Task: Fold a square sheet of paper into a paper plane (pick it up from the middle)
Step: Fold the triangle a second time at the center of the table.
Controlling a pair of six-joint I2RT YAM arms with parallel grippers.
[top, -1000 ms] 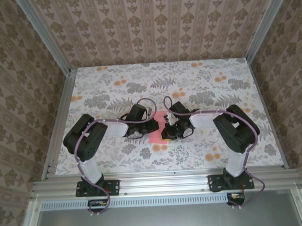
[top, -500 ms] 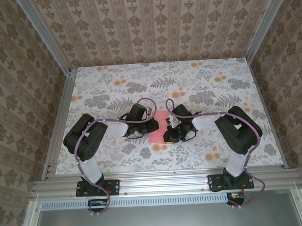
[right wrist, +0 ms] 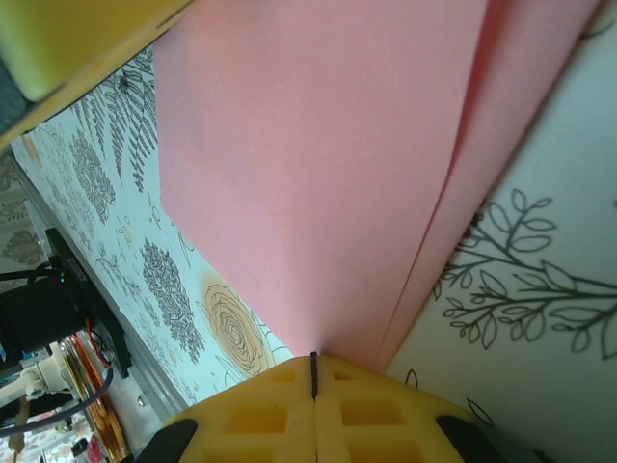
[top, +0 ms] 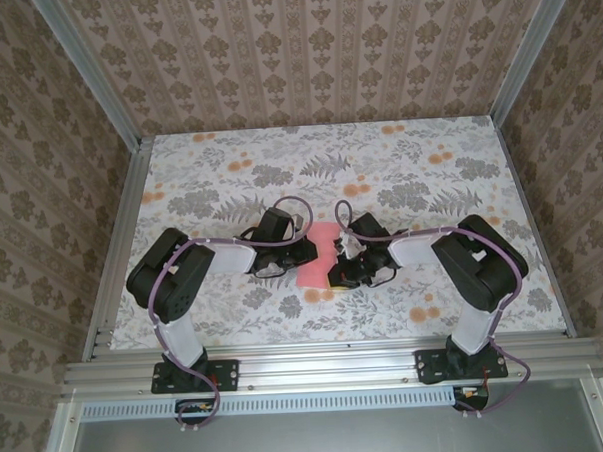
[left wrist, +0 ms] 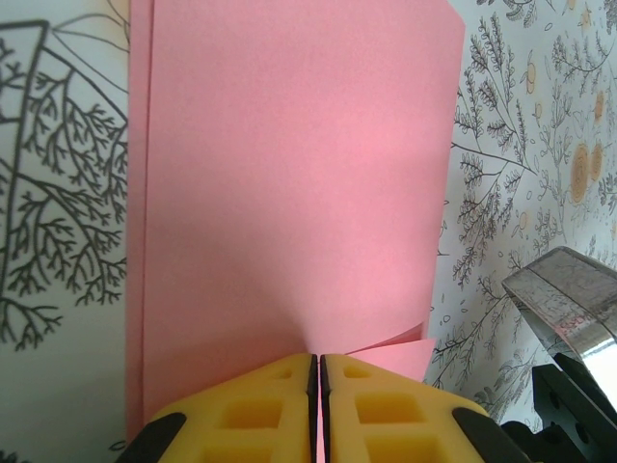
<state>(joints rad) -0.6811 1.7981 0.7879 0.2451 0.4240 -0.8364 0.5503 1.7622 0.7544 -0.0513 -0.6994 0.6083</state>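
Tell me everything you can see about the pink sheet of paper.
The pink sheet is thin, plain salmon paper, matte, folded over so a second layer's edge shows along one side. It rests on the flower-print table between the arms. The left tool and right tool each pinch an edge, shut.

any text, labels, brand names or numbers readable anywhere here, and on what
None readable.
The paper is plain pink.
The table carries only flower and fern prints, the walls a repeating ornament.
Clutter at the edge of the right wrist view is too blurred to read.
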